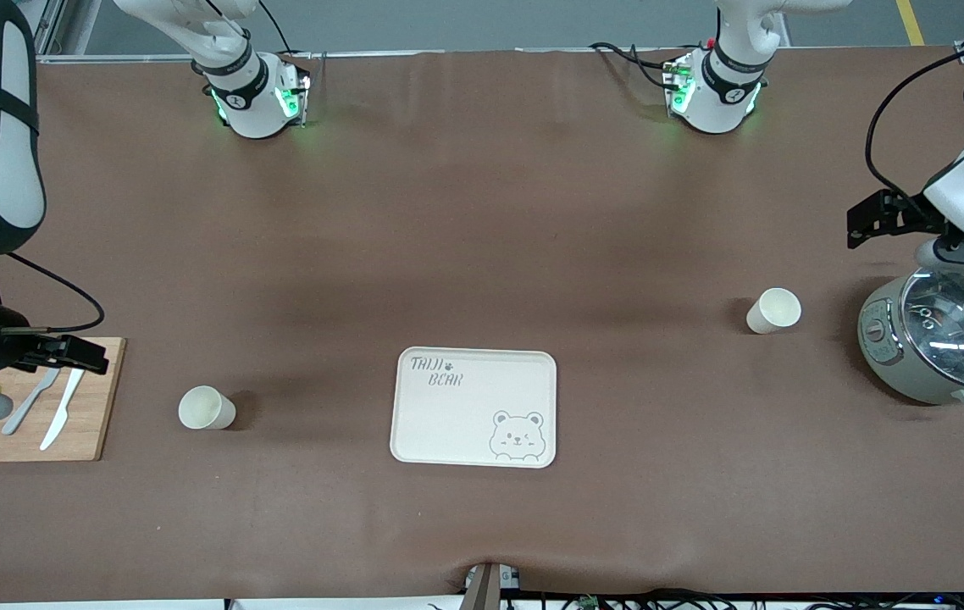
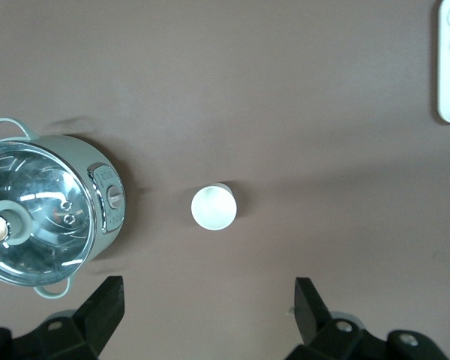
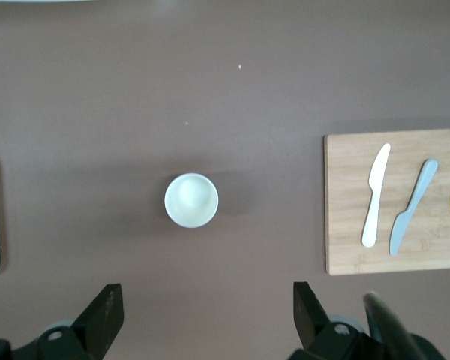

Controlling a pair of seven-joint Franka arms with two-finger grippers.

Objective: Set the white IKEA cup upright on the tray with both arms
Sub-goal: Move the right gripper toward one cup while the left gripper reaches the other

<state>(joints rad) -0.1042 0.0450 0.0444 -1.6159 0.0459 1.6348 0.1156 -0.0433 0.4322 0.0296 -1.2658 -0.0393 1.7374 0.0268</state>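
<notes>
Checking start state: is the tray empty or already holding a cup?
Empty. The tray shows only its bear print and lettering; both white cups stand on the table, apart from it.

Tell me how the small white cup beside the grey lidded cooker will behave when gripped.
The small white cup looks thin-walled and empty, so probably light and easily knocked over. Its round, smooth wall may slip or roll if tipped. It stands mouth-up on the brown table cover.

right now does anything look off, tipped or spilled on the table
Nothing stands out. Both white cups stand upright on the brown mat, apart from the empty tray. The pot keeps its lid on, and nothing looks spilled.
</notes>
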